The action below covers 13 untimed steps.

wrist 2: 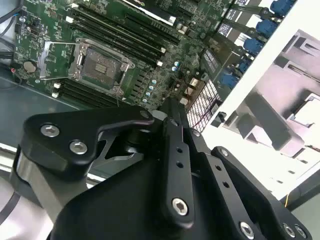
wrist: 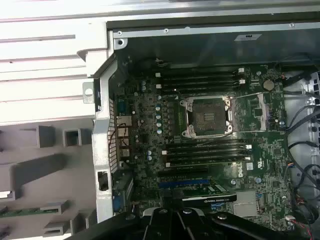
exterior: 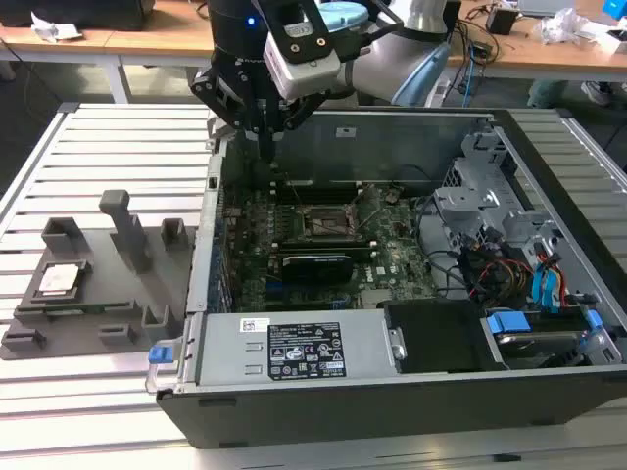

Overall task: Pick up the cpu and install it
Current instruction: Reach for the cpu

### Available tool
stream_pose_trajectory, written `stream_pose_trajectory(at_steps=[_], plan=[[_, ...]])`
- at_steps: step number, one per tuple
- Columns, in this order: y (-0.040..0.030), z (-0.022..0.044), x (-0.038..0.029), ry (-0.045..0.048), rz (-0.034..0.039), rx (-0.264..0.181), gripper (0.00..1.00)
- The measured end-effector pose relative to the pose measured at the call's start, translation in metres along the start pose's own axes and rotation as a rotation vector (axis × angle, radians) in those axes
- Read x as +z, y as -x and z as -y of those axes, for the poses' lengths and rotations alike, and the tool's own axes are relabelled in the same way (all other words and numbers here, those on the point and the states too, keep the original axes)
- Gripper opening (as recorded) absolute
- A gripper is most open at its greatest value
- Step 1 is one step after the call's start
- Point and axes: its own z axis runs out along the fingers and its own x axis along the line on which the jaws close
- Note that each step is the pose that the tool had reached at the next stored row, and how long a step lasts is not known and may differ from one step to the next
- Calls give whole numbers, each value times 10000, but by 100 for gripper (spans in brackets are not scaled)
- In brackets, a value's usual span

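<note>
Exterior view: cpu (exterior: pixel 59 281) on tray (exterior: pixel 106 289), well apart from tool (exterior: pixel 266 149) over case (exterior: pixel 411 117).

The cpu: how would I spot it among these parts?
Start at the open computer case, then look to the grey tray beside it on the exterior view's left. The cpu lies flat at the tray's end away from the case: a small silvery square, unlike the upright posts near it.

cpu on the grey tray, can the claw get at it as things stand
Probably yes: the cpu lies uncovered on the grey tray outside the case; the claw hovers over the open case, nothing between.
</note>
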Motion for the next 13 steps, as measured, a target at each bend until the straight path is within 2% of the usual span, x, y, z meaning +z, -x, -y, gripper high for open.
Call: stream_pose_trajectory(at_steps=[2, 4, 13], plan=[[-12, 1, 0, 0, 0, 2, 11], [-87, 6, -2, 0, 0, 0, 11], [-216, 16, -5, -4, 1, 1, 11]])
